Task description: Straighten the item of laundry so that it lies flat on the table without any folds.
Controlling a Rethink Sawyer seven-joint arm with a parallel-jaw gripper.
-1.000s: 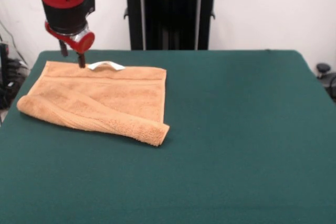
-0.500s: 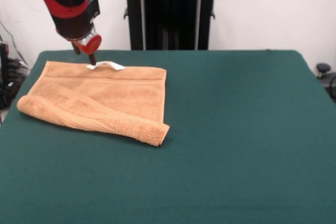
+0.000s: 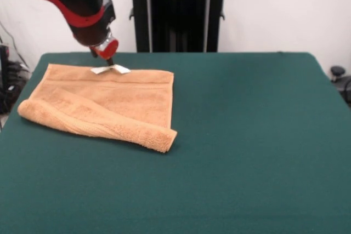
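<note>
A black pedestal frame (image 3: 178,12) stands against a white wall behind the green felt surface (image 3: 247,135), and dark clutter sits at the left edge beside it. An orange-tan terry towel (image 3: 104,105) lies on the far left part of the surface, its near edge rolled over into a thick fold running from the left end to the lower right corner, its hemmed band along the far edge. A small white tag (image 3: 111,69) pokes up from that far hem. The red and black arm's tool (image 3: 108,58) hangs just above the tag, tilted; whether it is clenched or released cannot be told. Compared with a second ago, the arm has swung right along the far hem, from near the towel's far left corner to the tag; the towel lies unchanged.
</note>
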